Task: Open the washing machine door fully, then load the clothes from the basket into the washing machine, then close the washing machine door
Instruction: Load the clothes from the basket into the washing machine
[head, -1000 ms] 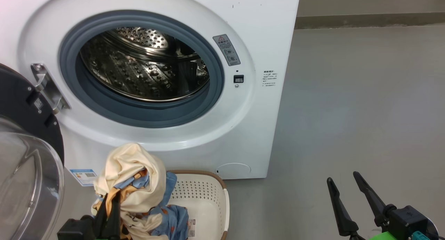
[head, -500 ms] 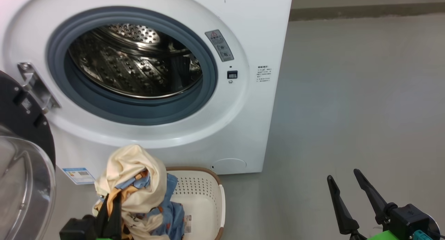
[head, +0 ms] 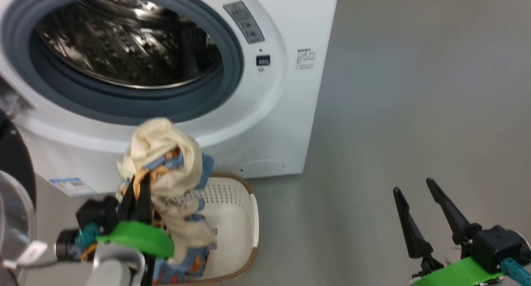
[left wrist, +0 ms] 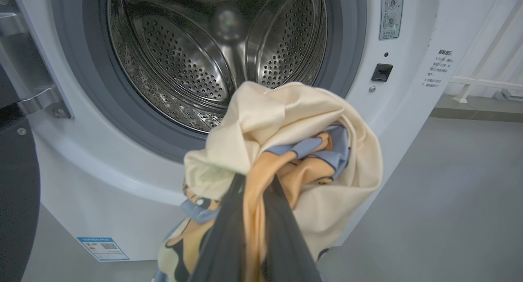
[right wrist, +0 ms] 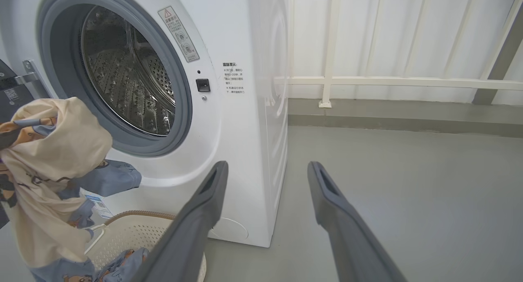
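Left gripper [left wrist: 257, 184]: jaws pinched tight on the clothes [left wrist: 286, 118]. An orange fold runs between the fingers, and cream and blue cloth balloons above the tips.

Bundle position: lifted above the basket [head: 253, 219], hanging just in front of the machine [head: 290, 112]. In the head view it sits at 6 o'clock of the drum [head: 124, 41] mouth, level with the lower front ring. No cloth has crossed the gasket.

In the right wrist view the bundle's tail reaches down into the basket. Blue fabric at the basket bottom may be that tail or a separate piece; cannot tell.

Door [head: 12, 161]: swung out at 9 o'clock of the opening, mouth unobstructed.

Right gripper [head: 415, 186]: jaws spread wide, holding nothing, over bare floor at 4 o'clock in the head view, well apart from the machine.

Progress, judged:
- Door opening: done.
- Loading: under way, first grab raised but not yet inside.
- Left: push the bundle in, let go, check the basket for leftovers, shut the door.
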You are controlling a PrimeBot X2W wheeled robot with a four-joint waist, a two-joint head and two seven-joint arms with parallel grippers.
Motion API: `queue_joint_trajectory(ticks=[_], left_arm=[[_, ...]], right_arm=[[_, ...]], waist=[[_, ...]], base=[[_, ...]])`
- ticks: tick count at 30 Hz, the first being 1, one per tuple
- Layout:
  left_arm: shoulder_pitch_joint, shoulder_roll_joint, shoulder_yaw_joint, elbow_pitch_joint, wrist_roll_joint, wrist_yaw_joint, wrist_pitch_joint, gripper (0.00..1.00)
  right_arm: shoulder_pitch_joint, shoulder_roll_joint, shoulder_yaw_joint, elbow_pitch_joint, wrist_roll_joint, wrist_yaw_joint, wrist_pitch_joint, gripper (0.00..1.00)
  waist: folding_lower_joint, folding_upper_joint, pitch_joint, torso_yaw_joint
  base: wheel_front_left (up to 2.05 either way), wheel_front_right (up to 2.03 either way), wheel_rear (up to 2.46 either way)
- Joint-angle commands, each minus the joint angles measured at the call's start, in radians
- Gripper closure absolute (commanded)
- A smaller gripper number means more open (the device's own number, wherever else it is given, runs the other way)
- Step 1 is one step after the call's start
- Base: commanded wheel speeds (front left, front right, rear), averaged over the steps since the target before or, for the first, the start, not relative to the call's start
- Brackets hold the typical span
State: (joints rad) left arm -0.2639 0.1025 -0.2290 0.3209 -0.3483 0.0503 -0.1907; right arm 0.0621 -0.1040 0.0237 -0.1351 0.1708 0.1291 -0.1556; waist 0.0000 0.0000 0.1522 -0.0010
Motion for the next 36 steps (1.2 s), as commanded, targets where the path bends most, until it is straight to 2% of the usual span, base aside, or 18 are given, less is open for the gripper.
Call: queue_joint_trajectory(ticks=[1, 10, 15, 26, 32, 36], left_arm=[[-0.061, 0.018, 0.037, -0.004, -0.006, -0.008, -0.012, 1.00], [-0.346, 0.028, 0.080, 0.190, -0.055, -0.048, -0.012, 1.00], [-0.515, 0.054, 0.098, 0.295, -0.074, -0.069, 0.012, 1.00], [-0.858, 0.151, 0.121, 0.470, -0.106, -0.099, 0.190, 1.00], [-0.986, 0.199, 0.131, 0.516, -0.123, -0.103, 0.281, 1.00], [-1.040, 0.230, 0.138, 0.528, -0.125, -0.099, 0.302, 1.00]], right_arm=[[-0.035, -0.015, 0.029, -0.029, 0.007, 0.002, -0.011, 0.00], [-0.124, -0.041, 0.032, -0.025, 0.024, 0.002, -0.045, 0.00], [-0.173, -0.046, 0.043, -0.011, 0.033, 0.002, -0.068, 0.00], [-0.268, -0.058, 0.096, 0.033, 0.066, 0.002, -0.099, 0.00], [-0.310, -0.060, 0.126, 0.052, 0.081, 0.002, -0.105, 0.00], [-0.331, -0.060, 0.140, 0.051, 0.087, 0.002, -0.106, 0.00]], waist=[[0.0000, 0.0000, 0.066, -0.024], [0.0000, 0.0000, 0.225, -0.051], [0.0000, 0.0000, 0.302, -0.067], [0.0000, 0.0000, 0.441, -0.112], [0.0000, 0.0000, 0.496, -0.144], [0.0000, 0.0000, 0.518, -0.162]], base=[[0.00, 0.00, 0.00], [0.00, 0.00, 0.00], [0.00, 0.00, 0.00], [0.00, 0.00, 0.00], [0.00, 0.00, 0.00], [0.00, 0.00, 0.00]])
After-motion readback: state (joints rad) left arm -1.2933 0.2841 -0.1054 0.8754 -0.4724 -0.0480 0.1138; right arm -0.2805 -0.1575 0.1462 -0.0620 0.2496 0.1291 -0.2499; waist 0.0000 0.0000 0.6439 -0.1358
